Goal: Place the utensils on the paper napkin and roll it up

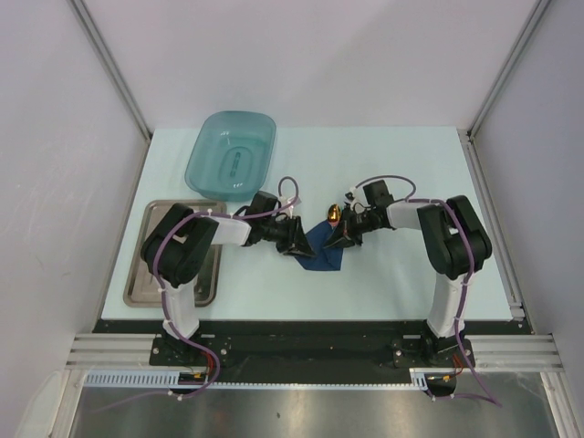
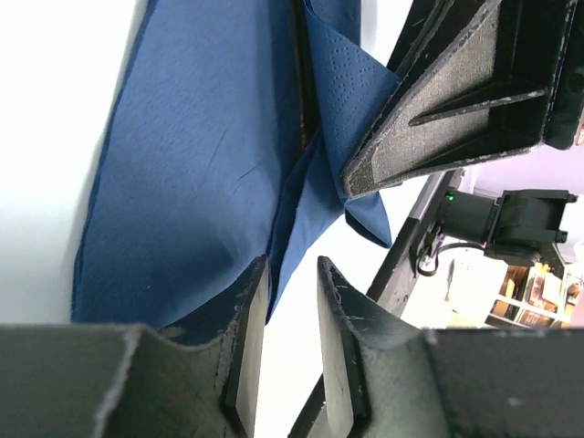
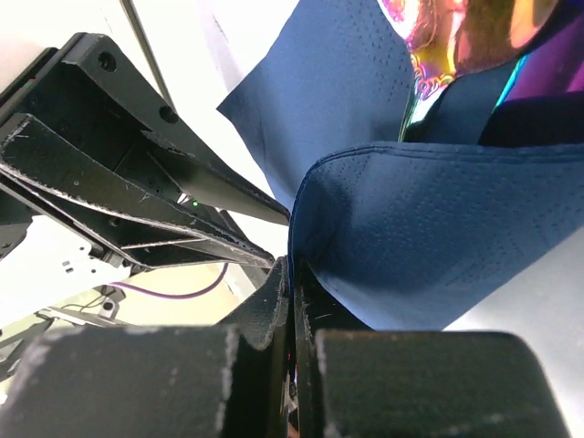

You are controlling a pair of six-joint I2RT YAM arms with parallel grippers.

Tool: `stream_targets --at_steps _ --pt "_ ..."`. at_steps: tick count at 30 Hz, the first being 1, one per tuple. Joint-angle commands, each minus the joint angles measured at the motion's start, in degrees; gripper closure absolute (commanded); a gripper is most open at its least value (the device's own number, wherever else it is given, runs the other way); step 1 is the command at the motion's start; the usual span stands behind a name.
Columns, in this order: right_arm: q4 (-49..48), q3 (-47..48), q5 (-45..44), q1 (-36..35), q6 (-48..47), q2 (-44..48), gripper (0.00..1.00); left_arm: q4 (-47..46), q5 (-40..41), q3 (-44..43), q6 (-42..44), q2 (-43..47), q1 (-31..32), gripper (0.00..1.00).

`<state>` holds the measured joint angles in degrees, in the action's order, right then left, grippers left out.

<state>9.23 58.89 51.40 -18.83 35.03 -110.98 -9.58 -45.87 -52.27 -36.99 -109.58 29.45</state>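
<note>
Right gripper: jaws closed, pinching the edge of a raised flap of the paper napkin. Left gripper: jaws parted, table showing through the gap. A napkin fold runs up to their mouth, but nothing looks clamped. The napkin lies between the two grippers, partly folded over the utensils. The spoon bowl pokes out past the napkin's far edge. Teal tub is well beyond the napkin to the left, metal tray further left of it.

Step in hand looks like the roll. Carry the pinched flap over the cutlery low and tight, with the left gripper pinning the napkin's opposite side so the sheet doesn't slide. No yanking: the paper is thin, matte navy and dimple-embossed, creases easily and will likely tear at the pinch. The cutlery is slick polished metal with iridescent pink-purple handles and a gold bowl. It's slender and will probably slip out the open end if the roll tilts.
</note>
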Motion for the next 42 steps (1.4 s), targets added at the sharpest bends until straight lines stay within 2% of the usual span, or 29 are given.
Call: stream_targets --at_steps 1,16,19,20,23,28,29,36,42 --pt "1.13 2.28 -1.30 -0.86 -1.98 -0.99 1.00 1.50 0.78 -1.43 2.36 0.60 -0.10 0.68" --pt "4.04 3.68 -3.23 -2.53 -6.37 -2.75 0.99 -5.00 -0.80 1.82 -0.53 4.02 -1.24 0.71" --pt "3.95 3.86 -2.97 -2.70 -6.64 -2.75 0.87 -7.81 -0.54 2.70 -3.08 5.07 -2.73 0.66" --pt "3.95 3.95 -2.88 -2.70 -6.55 -2.66 0.74 -8.17 -0.45 2.70 -4.30 5.16 -3.43 0.64" --pt "3.51 3.77 -2.44 -2.70 -5.85 -2.75 0.56 -8.43 -0.01 1.39 -5.28 4.99 -3.88 0.59" --pt "2.98 4.12 -2.18 -2.70 -5.32 -3.28 0.46 -8.87 0.34 -0.81 -6.42 3.06 -3.88 0.52" --pt "2.98 4.21 -2.00 -2.79 -5.41 -3.28 0.41 -9.22 0.43 -0.99 -7.21 2.27 -3.88 0.52" --pt "3.33 4.04 -1.65 -2.70 -5.85 -3.10 0.36 -11.68 0.95 -2.40 -11.43 -0.54 -3.88 0.50" --pt "2.72 3.95 -1.65 -2.70 -5.85 -3.10 0.36 -8.10 1.22 -4.59 -11.09 -2.39 -3.61 0.42"
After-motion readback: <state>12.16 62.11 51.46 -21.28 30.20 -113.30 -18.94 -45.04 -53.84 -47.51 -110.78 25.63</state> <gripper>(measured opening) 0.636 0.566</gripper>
